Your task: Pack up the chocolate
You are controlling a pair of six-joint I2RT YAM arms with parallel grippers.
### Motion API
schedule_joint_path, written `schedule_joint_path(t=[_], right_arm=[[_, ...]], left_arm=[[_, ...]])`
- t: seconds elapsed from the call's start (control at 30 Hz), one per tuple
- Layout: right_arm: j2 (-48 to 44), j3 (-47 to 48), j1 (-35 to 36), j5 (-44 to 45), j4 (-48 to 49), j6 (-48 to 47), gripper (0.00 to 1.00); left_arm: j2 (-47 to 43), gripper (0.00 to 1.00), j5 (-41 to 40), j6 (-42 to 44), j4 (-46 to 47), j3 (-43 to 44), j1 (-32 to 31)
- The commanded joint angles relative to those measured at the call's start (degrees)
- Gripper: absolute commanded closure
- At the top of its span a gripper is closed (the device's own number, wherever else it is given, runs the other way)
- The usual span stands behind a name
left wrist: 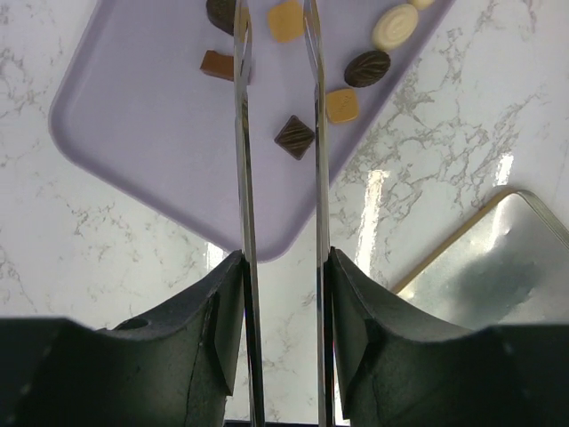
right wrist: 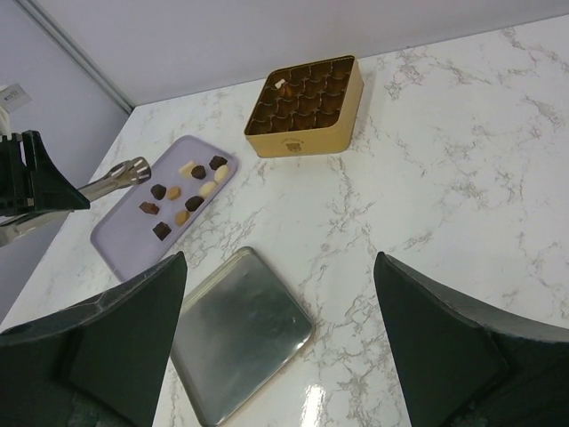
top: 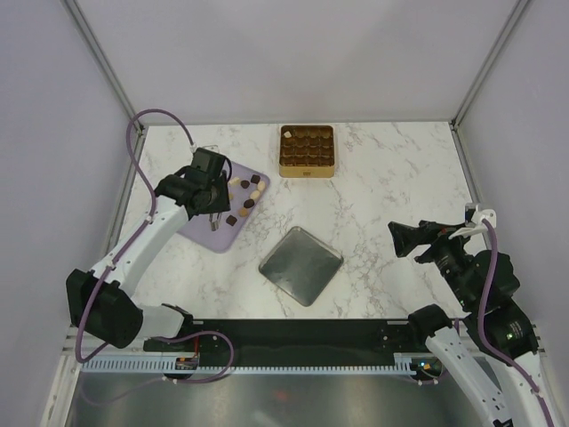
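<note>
From my screen the chocolate [right wrist: 195, 203] lies loose on the lilac board [left wrist: 133, 133], on the left side of the table [top: 391, 178]: dark pieces mixed with a few tan and cream ones. The left gripper [left wrist: 277, 53] hangs over that board with its thin metal fingers [left wrist: 242, 178] parallel and part-way apart, clamping nothing; a dark diamond piece [left wrist: 294, 136] shows in the gap between them, close against the right finger (whether it touches, I cannot tell). The gold tin [top: 307, 169] sits at the far middle, with one pale piece [right wrist: 281, 85] in its far-left corner compartment. A silver lid [top: 300, 265] lies flat near the middle. The right gripper [right wrist: 277, 262] hovers over the right side, spread wide and empty
</note>
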Motion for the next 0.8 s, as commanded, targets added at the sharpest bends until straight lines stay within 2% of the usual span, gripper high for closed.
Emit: schedule_joint_path(t=[0.0, 0.23, 0.57, 0.77], right_arm=[[-1.0, 1.1, 0.2, -1.1, 0.5, -0.3, 0.05], [-1.0, 1.8, 0.2, -1.4, 0.4, -0.5, 0.05], [-1.1, 2.3, 0.3, -1.4, 0.5, -0.5, 0.05], [-1.3, 2.5, 0.2, -1.2, 0.4, -0.7, 0.05]], left_arm=[[-2.4, 0.52, -2.7, -4.4, -2.3, -2.5, 2.2], [-3.2, 0.51, -3.3, -5.5, -2.7, -6.3, 4.6], [-1.3, 0.44, -0.5, -5.4, 0.3, -8.2, 4.7], [0.4, 0.43, 0.2, -5.4, 1.6, -8.6, 4.7]])
